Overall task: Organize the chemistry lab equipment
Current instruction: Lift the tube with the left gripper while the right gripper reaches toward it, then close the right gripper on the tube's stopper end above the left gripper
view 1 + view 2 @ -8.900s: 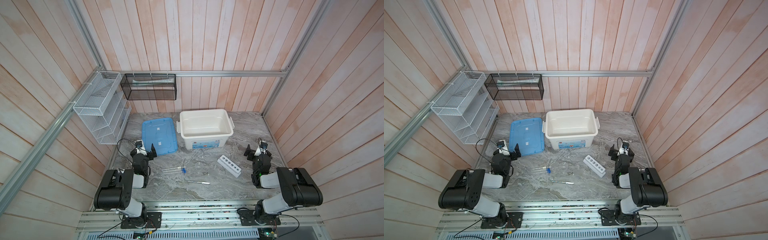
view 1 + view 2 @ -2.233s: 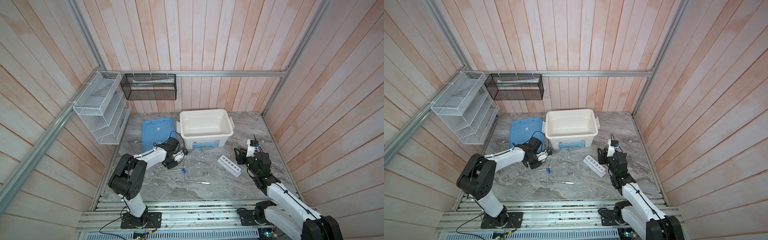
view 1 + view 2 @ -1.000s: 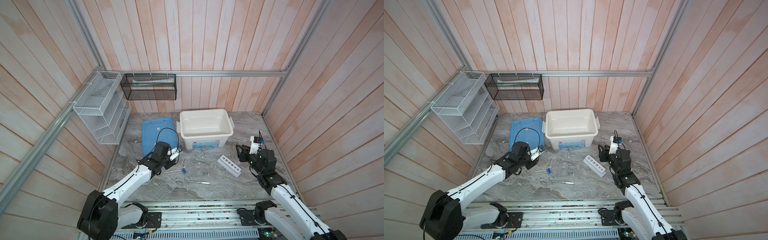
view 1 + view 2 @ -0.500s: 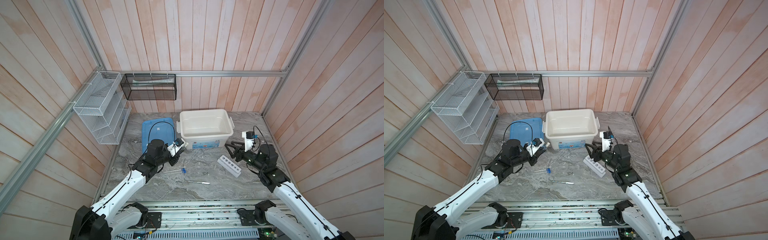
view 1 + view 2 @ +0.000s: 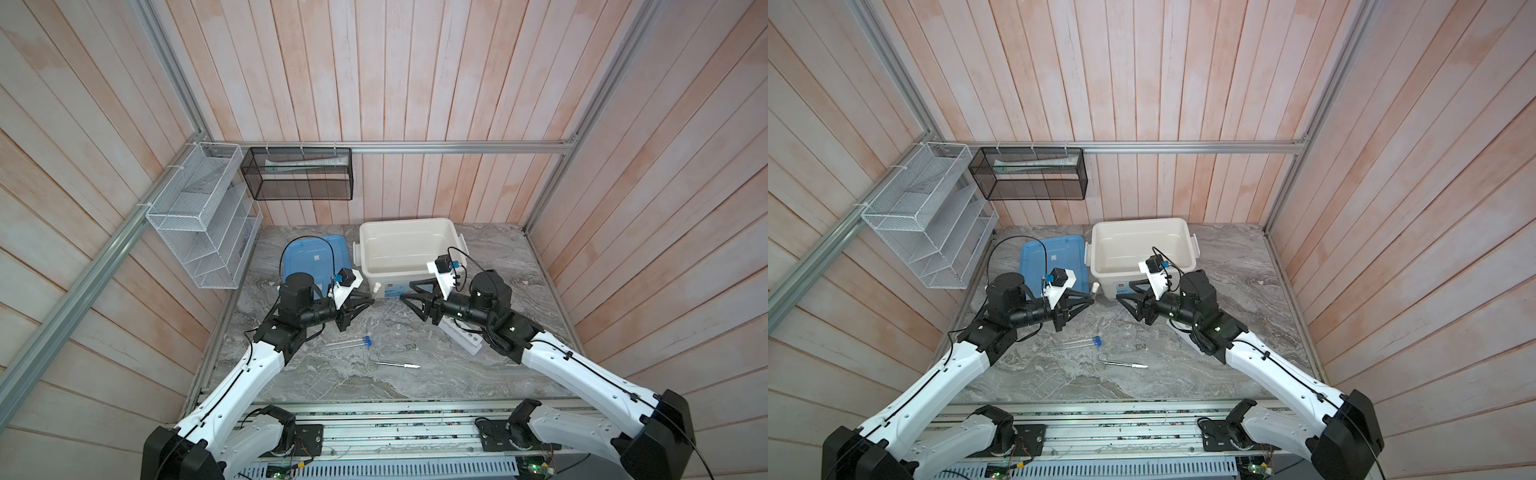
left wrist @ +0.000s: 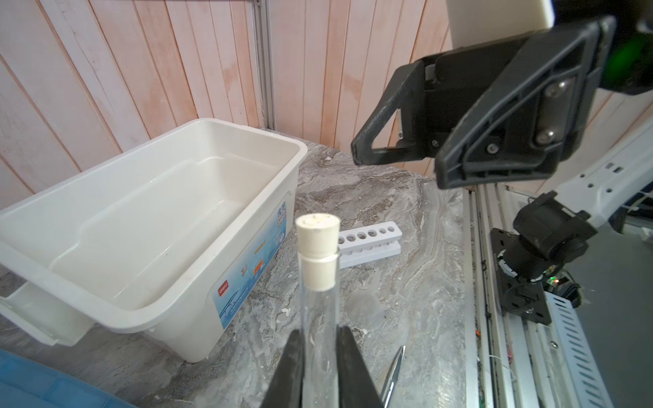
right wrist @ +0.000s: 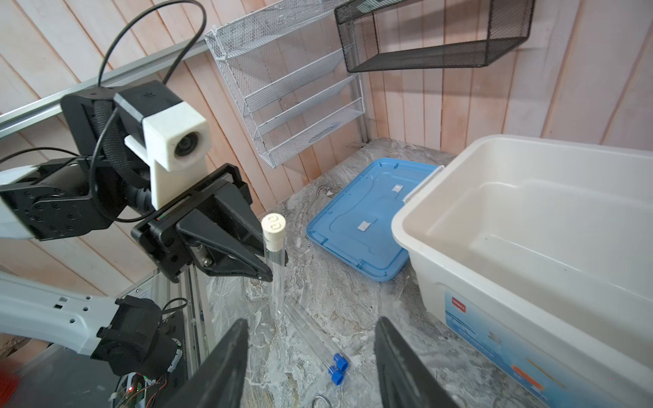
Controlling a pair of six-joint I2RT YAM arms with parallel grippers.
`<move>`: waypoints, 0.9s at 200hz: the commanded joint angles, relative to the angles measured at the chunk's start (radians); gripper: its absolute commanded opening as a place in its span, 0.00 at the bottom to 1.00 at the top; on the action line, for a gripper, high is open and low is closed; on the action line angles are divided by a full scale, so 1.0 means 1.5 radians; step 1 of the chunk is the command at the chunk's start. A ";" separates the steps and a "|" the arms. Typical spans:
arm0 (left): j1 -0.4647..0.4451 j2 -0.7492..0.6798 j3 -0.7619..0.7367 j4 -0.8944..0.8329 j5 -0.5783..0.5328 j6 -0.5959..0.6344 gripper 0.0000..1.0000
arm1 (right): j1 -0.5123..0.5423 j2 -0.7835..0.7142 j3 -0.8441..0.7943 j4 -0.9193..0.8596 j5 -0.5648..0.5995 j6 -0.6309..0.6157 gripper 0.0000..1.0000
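My left gripper (image 6: pixel 319 333) is shut on a clear tube (image 6: pixel 318 300) with a white cap (image 5: pixel 376 287), held upright above the table in front of the bin. Facing it from a short gap, my right gripper (image 5: pixel 408 292) stands open and empty, as the right wrist view (image 7: pixel 311 328) also shows. Two blue-capped tubes (image 5: pixel 349 343) lie side by side on the table below. Steel scissors (image 5: pixel 374 359) lie nearer the front. A clear dish (image 5: pixel 398 331) sits mid-table. The white six-hole rack (image 6: pixel 367 240) lies partly under my right arm.
A white bin (image 5: pixel 405 224) stands open at the back, with its blue lid (image 5: pixel 311 257) flat to its left. A white mesh rack (image 5: pixel 199 220) and a black mesh basket (image 5: pixel 299 174) hang on the walls at the back left.
My left arm has raised the white-capped tube and turned it toward the middle. My right gripper has swung in toward it and opened wider.
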 commanded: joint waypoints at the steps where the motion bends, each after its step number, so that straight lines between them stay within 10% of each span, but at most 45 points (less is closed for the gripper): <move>1: 0.002 0.000 0.019 0.026 0.073 -0.035 0.16 | 0.007 0.020 0.020 0.056 -0.025 -0.009 0.58; 180: 0.002 0.033 0.092 -0.050 0.131 -0.012 0.16 | 0.048 0.137 0.112 0.065 -0.140 -0.033 0.49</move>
